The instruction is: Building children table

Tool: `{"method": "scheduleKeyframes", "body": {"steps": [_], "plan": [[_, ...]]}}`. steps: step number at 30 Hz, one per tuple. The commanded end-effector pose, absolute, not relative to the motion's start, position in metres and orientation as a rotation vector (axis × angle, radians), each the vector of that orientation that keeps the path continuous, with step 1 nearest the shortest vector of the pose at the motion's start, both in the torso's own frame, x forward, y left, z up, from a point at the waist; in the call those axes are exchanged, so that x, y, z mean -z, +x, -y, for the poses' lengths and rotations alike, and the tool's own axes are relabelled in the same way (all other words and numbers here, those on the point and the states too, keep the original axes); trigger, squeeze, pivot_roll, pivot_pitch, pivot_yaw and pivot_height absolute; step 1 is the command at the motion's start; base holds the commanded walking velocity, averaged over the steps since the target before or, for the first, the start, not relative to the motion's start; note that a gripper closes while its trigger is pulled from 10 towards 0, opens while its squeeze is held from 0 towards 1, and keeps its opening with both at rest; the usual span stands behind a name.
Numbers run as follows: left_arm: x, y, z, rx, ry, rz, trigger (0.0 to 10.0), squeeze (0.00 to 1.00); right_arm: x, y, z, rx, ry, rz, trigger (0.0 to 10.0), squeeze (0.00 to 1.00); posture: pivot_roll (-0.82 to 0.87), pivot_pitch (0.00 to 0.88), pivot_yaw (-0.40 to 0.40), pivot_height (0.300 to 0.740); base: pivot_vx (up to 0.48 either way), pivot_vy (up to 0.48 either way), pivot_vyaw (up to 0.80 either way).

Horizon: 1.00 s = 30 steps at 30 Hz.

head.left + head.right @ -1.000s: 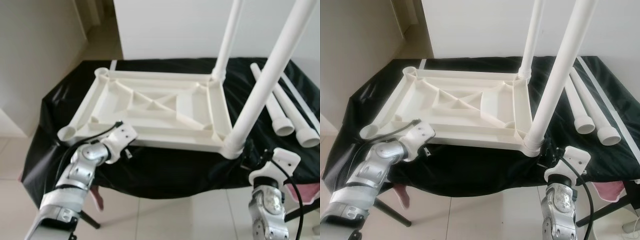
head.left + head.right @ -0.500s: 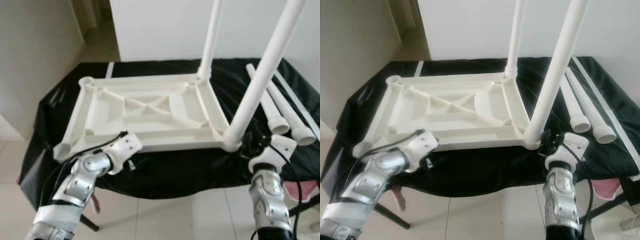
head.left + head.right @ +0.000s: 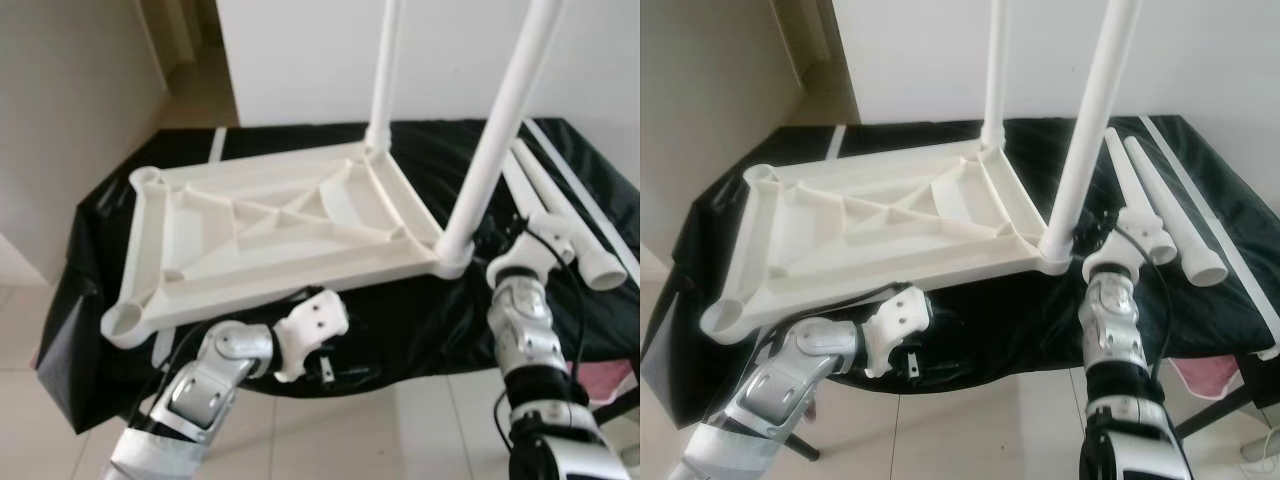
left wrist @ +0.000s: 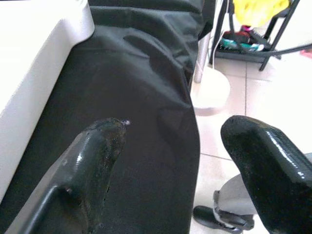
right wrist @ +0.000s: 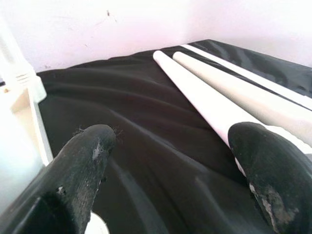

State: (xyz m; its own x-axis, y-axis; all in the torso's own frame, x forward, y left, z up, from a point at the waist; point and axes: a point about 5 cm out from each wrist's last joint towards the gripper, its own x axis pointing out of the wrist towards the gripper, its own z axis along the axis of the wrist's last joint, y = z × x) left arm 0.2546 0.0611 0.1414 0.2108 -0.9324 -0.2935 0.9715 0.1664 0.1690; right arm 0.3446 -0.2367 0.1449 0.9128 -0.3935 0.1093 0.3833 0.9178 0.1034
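Right tool [image 5: 168, 161], fingers spread and empty, points at two loose legs [image 3: 1160, 215] lying on black-draped table [image 3: 560, 190] beside upturned tabletop [image 3: 270, 230] with two legs fitted; next: grab third leg, left tool [image 4: 180, 161] open too.

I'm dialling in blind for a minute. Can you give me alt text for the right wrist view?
The right tool, open, hovers over a black cloth on the work surface. Two loose white table legs lie side by side on the cloth just beyond one finger. Beside the other finger is a corner of the upturned white tabletop.
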Motion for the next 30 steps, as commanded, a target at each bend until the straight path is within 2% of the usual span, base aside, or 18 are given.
{"method": "scheduleKeyframes", "body": {"steps": [1,7,13,17,18,22,27,30], "plan": [[-0.147,0.26,-0.064,1.257,0.336,-0.11,10.0,0.0,-0.143,0.343,0.238,0.433,0.083,0.142,10.0,0.0,0.0,0.043,0.0,0.74,0.0,0.0,0.0],[-0.153,0.26,-0.073,1.219,0.306,-0.105,10.0,0.0,-0.156,0.336,0.246,0.503,0.09,0.183,10.0,0.0,0.01,0.056,-0.004,0.74,0.0,0.0,0.0],[-0.158,0.258,-0.077,1.211,0.274,-0.096,10.0,0.0,-0.164,0.336,0.249,0.53,0.032,0.1,10.0,0.0,-0.01,0.071,0.003,0.74,0.0,0.0,0.0],[-0.162,0.263,-0.086,1.178,0.301,-0.076,10.0,0.0,-0.149,0.328,0.246,0.487,0.009,0.047,10.0,0.0,-0.01,0.076,0.006,0.74,0.0,0.0,0.0],[-0.167,0.271,-0.093,1.124,0.292,-0.065,10.0,0.0,-0.139,0.318,0.245,0.482,0.002,0.022,10.0,0.0,-0.02,0.078,0.009,0.74,0.0,0.0,0.0],[-0.167,0.273,-0.1,1.122,0.31,-0.078,10.0,0.0,-0.129,0.309,0.24,0.467,-0.005,-0.002,10.0,0.0,-0.02,0.075,0.009,0.74,0.0,0.0,0.0],[-0.159,0.269,-0.124,1.161,0.376,-0.162,10.0,0.0,-0.115,0.295,0.224,0.414,0.008,-0.047,10.0,0.0,-0.02,0.069,0.01,0.74,0.0,0.0,0.0],[-0.156,0.273,-0.14,1.124,0.393,-0.214,10.0,0.0,-0.112,0.292,0.22,0.396,0.014,-0.065,10.0,0.0,-0.02,0.059,0.011,0.74,0.0,0.0,0.0]]}}
